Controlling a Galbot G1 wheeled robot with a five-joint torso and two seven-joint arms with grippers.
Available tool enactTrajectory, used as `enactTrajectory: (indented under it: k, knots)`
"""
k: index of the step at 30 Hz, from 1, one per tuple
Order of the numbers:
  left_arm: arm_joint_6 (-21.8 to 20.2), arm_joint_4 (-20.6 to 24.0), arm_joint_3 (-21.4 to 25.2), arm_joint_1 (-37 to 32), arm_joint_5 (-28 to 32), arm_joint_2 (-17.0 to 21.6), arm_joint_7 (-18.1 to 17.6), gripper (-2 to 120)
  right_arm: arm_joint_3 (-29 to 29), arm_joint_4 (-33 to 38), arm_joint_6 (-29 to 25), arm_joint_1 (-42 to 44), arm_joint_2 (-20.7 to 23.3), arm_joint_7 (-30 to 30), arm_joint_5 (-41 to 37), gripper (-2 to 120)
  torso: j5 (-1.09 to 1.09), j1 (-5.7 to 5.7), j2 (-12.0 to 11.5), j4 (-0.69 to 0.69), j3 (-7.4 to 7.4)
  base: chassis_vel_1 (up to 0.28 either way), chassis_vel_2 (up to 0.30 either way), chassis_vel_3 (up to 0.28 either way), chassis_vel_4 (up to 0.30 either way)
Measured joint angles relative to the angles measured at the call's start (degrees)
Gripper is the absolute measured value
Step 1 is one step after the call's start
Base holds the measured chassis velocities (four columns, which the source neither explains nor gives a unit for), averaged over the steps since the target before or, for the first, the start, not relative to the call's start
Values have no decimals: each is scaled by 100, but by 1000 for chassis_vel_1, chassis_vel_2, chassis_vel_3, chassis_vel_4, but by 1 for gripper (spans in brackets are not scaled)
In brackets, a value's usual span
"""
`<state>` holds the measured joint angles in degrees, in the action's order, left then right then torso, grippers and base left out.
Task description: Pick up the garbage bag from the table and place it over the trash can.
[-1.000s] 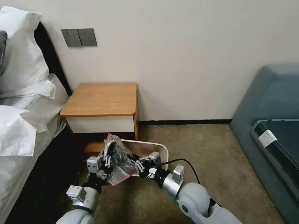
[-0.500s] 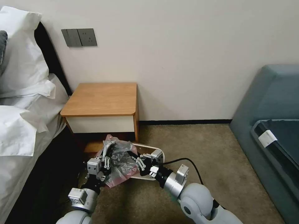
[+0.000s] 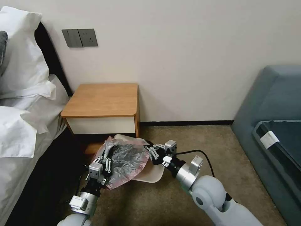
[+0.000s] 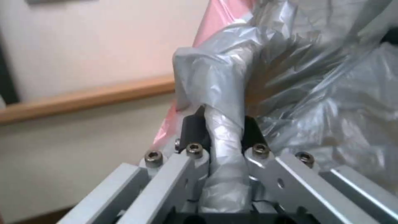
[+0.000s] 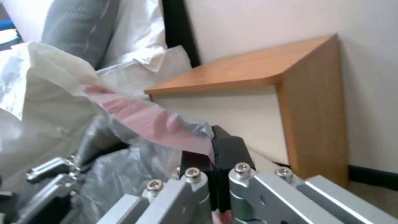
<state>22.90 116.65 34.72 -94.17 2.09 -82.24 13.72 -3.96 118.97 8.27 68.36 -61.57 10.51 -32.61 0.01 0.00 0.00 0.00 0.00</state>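
Since a second ago: right tool (image 3: 150, 152) swung out toward the robot's right and back toward the nightstand, bag mouth pulled wider, bin tipped so more of its cream underside faces the head camera. Garbage bag (image 3: 127, 160) now stretched between both tools, off the tabletop (image 3: 102, 99), low in front of the nightstand's white drawer front (image 3: 101, 125), spread over the upper part of the trash can (image 3: 152, 173). Trash can on the carpet (image 3: 200, 147), tilted, just in front of the nightstand, mostly hidden under the film; cannot tell whether the pink rim is round the bin's rim or only draped on it. Left tool (image 3: 106, 153) on the bed side of the bag, clamped on a twisted rope of grey film; in left wrist view film (image 4: 224, 146) runs straight between the black pads (image 4: 191, 130). Right tool closed on the pink rim (image 5: 166, 130); in right wrist view pads (image 5: 228, 146) pressed together, thin pink edge pinched between. White pillows (image 3: 18, 53) on the bed at left, grey-blue sofa (image 3: 272, 103) at right, wall switch plate (image 3: 80, 37) above the tabletop.
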Motion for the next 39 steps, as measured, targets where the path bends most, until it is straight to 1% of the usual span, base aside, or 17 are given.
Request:
enactTrajectory:
  k: [4,6,10,11,14,15,18,19,22,23,25,30,33,34,36,37,39]
  knots:
    - [164,-19,1,-20,8,-1,59,4,-82,27,8,31,154,-32,-54,0,0,0,0,1,0,0,0,0,0]
    - [264,-23,2,-25,21,-1,119,4,-159,57,14,48,321,-76,-122,0,1,0,0,0,0,0,0,0,0]
    - [319,-23,5,-41,48,6,164,4,-272,130,33,53,575,-128,-232,0,1,0,0,0,0,0,0,0,0]
    - [319,-23,5,-41,48,6,164,4,-272,130,33,53,575,-128,-232,0,1,0,0,0,0,0,0,0,0]
    - [346,-23,5,-50,121,2,167,4,-371,171,52,77,811,-174,-287,0,1,0,0,0,0,0,0,0,0]
    - [346,-23,5,-50,121,2,167,4,-371,171,52,77,811,-174,-287,0,1,0,0,0,0,0,0,0,0]
    - [381,-22,6,-46,323,17,243,4,-469,161,52,126,1022,-175,-301,0,1,0,0,0,0,0,0,0,0]
    - [381,-22,6,-46,323,17,243,4,-469,161,52,126,1022,-175,-301,0,1,0,0,0,0,0,0,0,0]
    - [421,11,14,-44,665,28,487,4,-549,86,52,123,1236,-181,-324,0,0,0,0,0,0,0,0,0,0]
    - [421,11,14,-44,665,28,487,4,-549,86,52,123,1236,-181,-324,0,0,0,0,0,0,0,0,0,0]
    - [428,24,25,-41,832,34,540,4,-622,10,54,130,1426,-202,-349,0,1,0,0,1,0,0,0,0,0]
    - [411,30,16,-27,1013,30,568,4,-732,-16,50,205,1645,-201,-376,0,0,0,0,0,0,0,0,0,0]
    - [213,87,-42,-13,1189,25,484,4,-810,-6,48,292,1761,-180,-383,0,0,0,0,0,0,0,0,0,0]
    - [213,87,-42,-13,1189,25,484,4,-810,-6,48,292,1761,-180,-383,0,0,0,0,0,0,0,0,0,0]
    - [-79,209,-112,-13,1386,19,226,4,-832,1,44,370,1794,-132,-342,0,0,0,0,0,0,0,0,0,0]
    - [-79,209,-112,-13,1386,19,226,4,-832,1,44,370,1794,-132,-342,0,0,0,0,0,0,0,0,0,0]
    - [-410,323,-152,2,1642,13,-50,4,-858,-6,33,466,1803,-56,-247,-1,0,0,0,0,0,0,0,0,0]
